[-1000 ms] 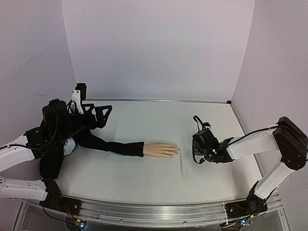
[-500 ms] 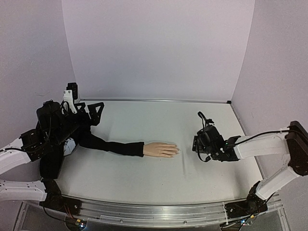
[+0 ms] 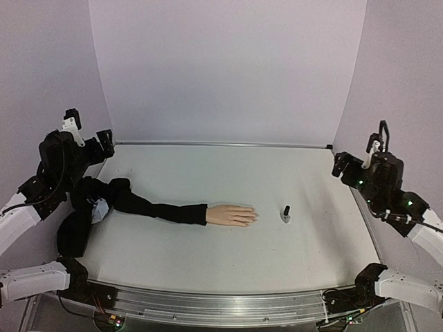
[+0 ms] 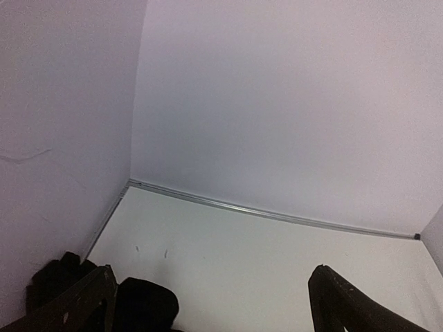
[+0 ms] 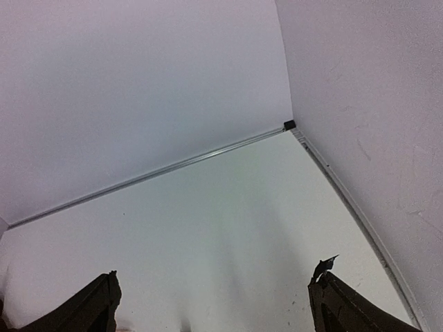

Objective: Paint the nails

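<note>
**Mannequin hand (image 3: pixel 232 215) flat, pointing right**

Lies palm down on the white table (image 3: pixel 208 173), just left of the middle of the top view. Long way runs left to right, pointing to the right. Nails (image 3: pixel 254 216) at that right end, too tiny to make out. Smooth and skin-coloured, like plastic. Joined to a long black sleeve (image 3: pixel 159 209) of soft cloth, stretching off to the left and bunching into a dark heap near the left edge. Small polish bottle (image 3: pixel 285 214) with a dark cap, standing upright near the nails, on their right, not touching.

Seen only from above: hand, sleeve and bottle together.

Seen best from the wrists: left gripper (image 4: pixel 211 277) with its two black fingers (image 4: pixel 76 304) spread wide, nothing between them. A bit of black cloth at the lower left there. Right gripper (image 5: pixel 216 273) spread wide too, holding nothing. Plain pale walls and a thin metal strip (image 5: pixel 173 166) along the table's back edge.

In the top view, both grippers up by the side walls, well apart from the hand.
</note>
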Tool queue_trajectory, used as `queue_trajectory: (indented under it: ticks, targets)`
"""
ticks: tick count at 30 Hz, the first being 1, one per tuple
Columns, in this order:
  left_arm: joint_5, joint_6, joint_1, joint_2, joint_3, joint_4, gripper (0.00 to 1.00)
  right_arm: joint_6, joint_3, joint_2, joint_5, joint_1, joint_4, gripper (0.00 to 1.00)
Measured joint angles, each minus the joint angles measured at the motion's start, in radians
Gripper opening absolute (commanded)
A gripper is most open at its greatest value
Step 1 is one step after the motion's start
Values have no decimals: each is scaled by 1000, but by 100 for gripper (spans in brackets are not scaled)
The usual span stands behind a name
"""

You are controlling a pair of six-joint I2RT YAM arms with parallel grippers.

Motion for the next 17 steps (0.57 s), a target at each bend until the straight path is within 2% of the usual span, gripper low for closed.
queue_trajectory:
  ticks: [4, 17]
  targets:
    - [13, 5, 64, -15, 21, -6, 100, -51, 33, -108, 7, -11, -57, 98]
    - [22, 30, 68, -75, 26, -29, 100, -112, 99, -204, 19, -11, -167, 98]
